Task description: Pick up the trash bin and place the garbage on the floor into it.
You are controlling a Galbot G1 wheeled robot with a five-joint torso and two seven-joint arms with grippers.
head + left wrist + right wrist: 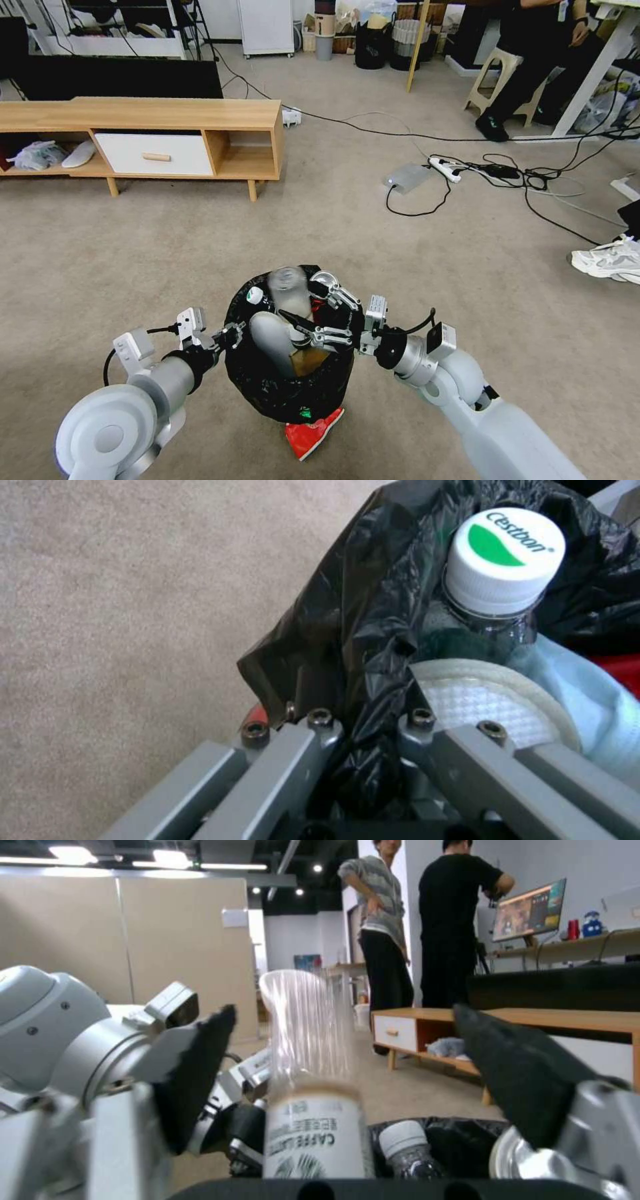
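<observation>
1. Carpet spreads wide around me in the head view. The trash bin [293,373] is held up off the floor [167,253] right between my arms, well apart from the wooden TV stand [173,127] and the cables [507,173]. My left gripper [230,333] grips its rim; my right gripper [320,310] hangs over the mouth, jaws spread around a plastic cup [288,283].

2. Left wrist view: my left jaws are clenched on the bin's black bag [360,645] at the rim, the film bunched between them. A capped bottle [503,560] and a white mask [493,705] sit just inside. I judge I should hold this pinch steady so the bin does not tip.

3. Right wrist view: my right jaws stand released either side of the cup, which has a coffee label, above the bin's dark rim [460,1135]. I judge the release is best made straight down, clear of the bag's edge, with free room above to lift out.
</observation>
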